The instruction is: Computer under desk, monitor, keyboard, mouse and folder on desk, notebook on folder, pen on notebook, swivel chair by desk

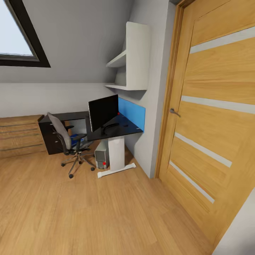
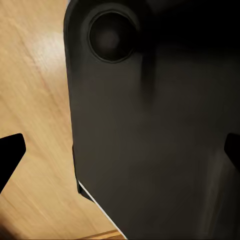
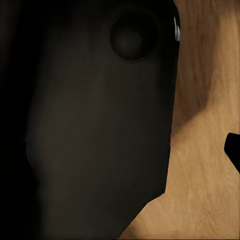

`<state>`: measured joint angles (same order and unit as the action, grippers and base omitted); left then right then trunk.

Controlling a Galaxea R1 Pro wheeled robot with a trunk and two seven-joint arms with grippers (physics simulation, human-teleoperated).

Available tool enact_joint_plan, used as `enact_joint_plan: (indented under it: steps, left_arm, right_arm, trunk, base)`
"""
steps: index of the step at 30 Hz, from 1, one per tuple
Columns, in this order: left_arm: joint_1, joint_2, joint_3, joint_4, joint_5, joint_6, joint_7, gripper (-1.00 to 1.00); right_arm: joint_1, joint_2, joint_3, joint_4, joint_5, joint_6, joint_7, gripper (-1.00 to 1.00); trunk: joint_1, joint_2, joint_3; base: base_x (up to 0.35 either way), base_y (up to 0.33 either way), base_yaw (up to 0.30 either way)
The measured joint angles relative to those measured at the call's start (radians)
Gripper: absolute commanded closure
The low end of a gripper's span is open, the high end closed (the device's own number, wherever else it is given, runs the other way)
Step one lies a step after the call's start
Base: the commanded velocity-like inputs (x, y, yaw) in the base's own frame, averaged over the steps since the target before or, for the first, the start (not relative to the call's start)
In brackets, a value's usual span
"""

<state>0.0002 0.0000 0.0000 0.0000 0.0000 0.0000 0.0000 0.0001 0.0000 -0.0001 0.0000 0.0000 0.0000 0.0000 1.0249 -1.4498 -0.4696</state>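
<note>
Swivel chair (image 1: 67, 141), grey-upholstered with black armrests and a chrome five-star wheeled base, stands on the wooden floor (image 1: 88, 212) just in front of the desk (image 1: 117, 129), its back turned toward the room; a strip of bright blue on its seat is the folder (image 1: 75, 142), partly hidden by the armrest. To the left of the chair, a light wooden cabinet (image 1: 19, 136) abuts the desk's black drawer unit (image 1: 49, 136). Right of the chair, the monitor (image 1: 103, 112) stands upright on the black desktop before the blue back panel (image 1: 131, 112), and the computer (image 1: 102, 154), a small silver-grey tower with a red dot, sits on the floor under the desk beside the white leg (image 1: 116, 156). Farther right, white wall shelves (image 1: 129, 58) and a wooden door (image 1: 216, 117) close the scene. Keyboard, mouse, notebook and pen cannot be made out at this range. In both wrist views a dark robot body part blocks most of the picture above the floor; only the dark tips of the left gripper (image 2: 120, 155) show at the edges, set wide apart, while one tip alone marks the right gripper (image 3: 234, 150), so its spread cannot be told. Handling, as judged: the folder is probably light, thin and fairly stiff, best pinched at an exposed edge; the chair should roll freely if pushed at the backrest or an armrest.
</note>
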Motion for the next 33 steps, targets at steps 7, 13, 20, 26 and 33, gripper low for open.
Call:
enact_joint_plan:
  steps: [7,13,20,26,33]
  left_arm:
    - [-0.003,-0.033,-0.001,-0.018,-0.001,-0.001,-0.003,-1.00]
    - [-0.003,-0.053,-0.003,-0.021,-0.001,-0.001,-0.004,-1.00]
    - [-0.003,-0.054,-0.003,-0.021,-0.001,0.002,-0.004,-1.00]
    - [-0.003,-0.055,-0.004,-0.021,-0.001,0.002,-0.004,-1.00]
    - [-0.003,-0.052,-0.002,-0.099,0.001,-0.004,-0.004,-1.00]
  right_arm:
    - [-0.008,0.011,-0.001,-0.029,0.001,-0.010,0.000,-1.00]
    - [-0.009,0.001,0.001,-0.063,0.001,-0.023,0.000,-1.00]
    - [-0.009,0.001,-0.002,-0.069,0.000,-0.025,0.000,-1.00]
    - [-0.009,-0.001,-0.002,-0.064,-0.003,-0.036,0.001,-1.00]
    - [-0.009,-0.033,-0.006,-0.071,-0.003,-0.323,-0.001,-1.00]
  trunk:
    - [-0.023,0.042,0.019]
    - [-0.046,0.084,0.038]
    - [-0.073,0.133,0.060]
    - [-0.096,0.175,0.079]
    - [-0.122,0.224,0.101]
  base:
    - [0.000,0.000,0.000]
    - [0.000,0.000,0.000]
    - [0.000,0.000,0.000]
    - [0.000,0.000,0.000]
    - [0.000,0.000,0.000]
